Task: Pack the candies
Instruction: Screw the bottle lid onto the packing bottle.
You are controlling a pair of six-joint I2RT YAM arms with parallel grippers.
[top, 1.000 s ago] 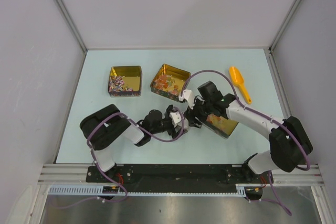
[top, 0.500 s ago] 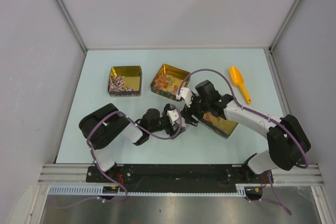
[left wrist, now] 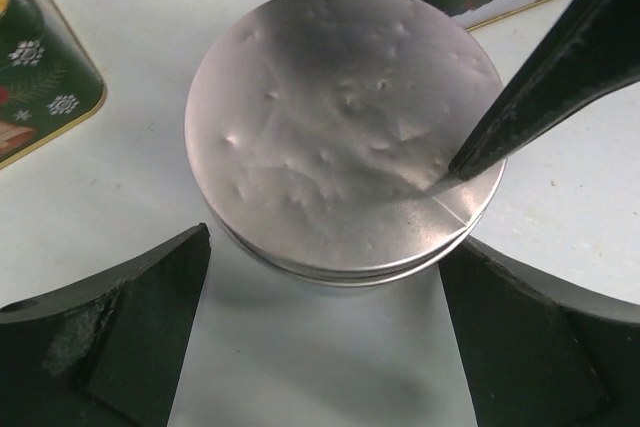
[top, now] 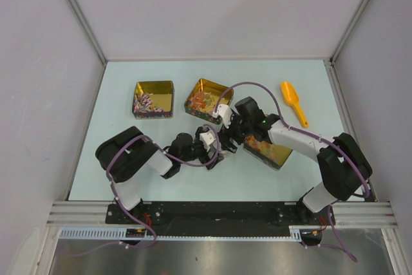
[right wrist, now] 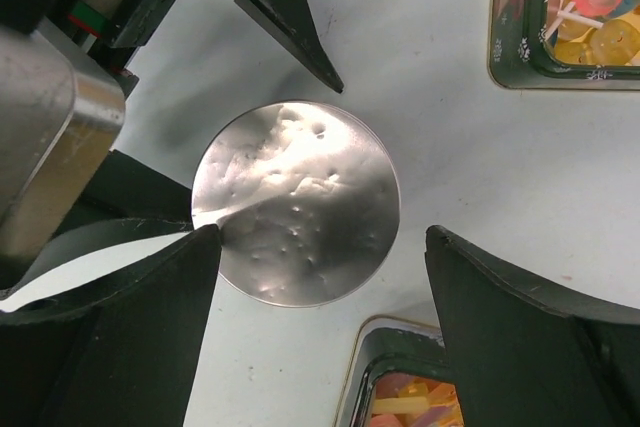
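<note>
Left tin [top: 168, 91]: gold and square, far left on the tabletop [top: 309, 75], well apart from both arms. The candies [top: 145, 104] heap against its left wall, so it looks partly filled.
Left fingers [left wrist: 130, 337]: spread as wide as they go, one on each side of the round silver can [left wrist: 340, 127], holding nothing. Neither pad presses its wall. Straddling it this way likely readies a steadying clamp.
Round silver can: upright between the two arms, with its dimpled, foil-like top closed. It is probably the next thing to be opened or shifted.
Middle tin [top: 217, 88]: just beyond the can, turned at an angle to the left tin. It holds more candies, some of them on sticks.
Right fingers [right wrist: 520, 337]: apart, coming down over the can from the opposite side and gripping nothing. One tip appears to touch the can's rim and the other stands clear.
Near tin [top: 273, 152]: partly under the right forearm, just right of the can, with orange and yellow candies showing.
Scoop [top: 294, 103]: orange, far right, apart from every tin and untouched. Its handle points toward the near edge, on the right arm's side.
Stage: packing looks under way, with both arms busy on the can rather than the sweets.
</note>
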